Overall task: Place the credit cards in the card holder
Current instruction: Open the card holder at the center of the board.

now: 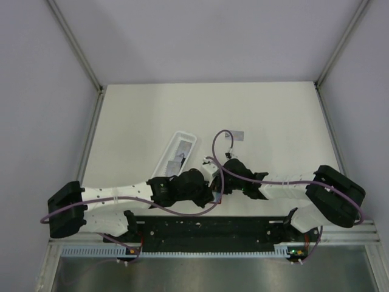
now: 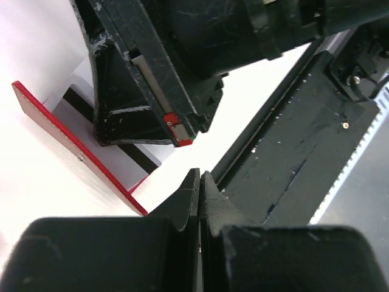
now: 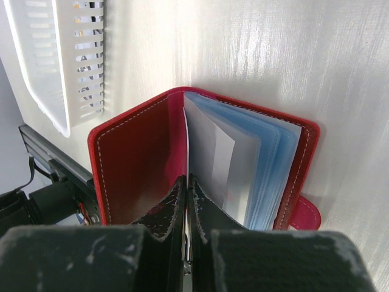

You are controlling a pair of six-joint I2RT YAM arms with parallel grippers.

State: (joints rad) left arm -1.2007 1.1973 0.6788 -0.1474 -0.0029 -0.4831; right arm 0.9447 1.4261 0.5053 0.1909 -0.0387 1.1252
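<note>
The card holder sat open on the table, near the middle of its front edge, just beside the white tray; the right gripper was clenched at its fold, any grasp unclear; the left gripper was clenched, empty, close by; one credit card lay beyond; bare tabletop ran to the far edge, grey walls around.

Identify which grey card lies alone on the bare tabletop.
The single credit card lying flat on the table, to the right of the white tray in the top view. The other cards visible there sit inside that tray.
</note>
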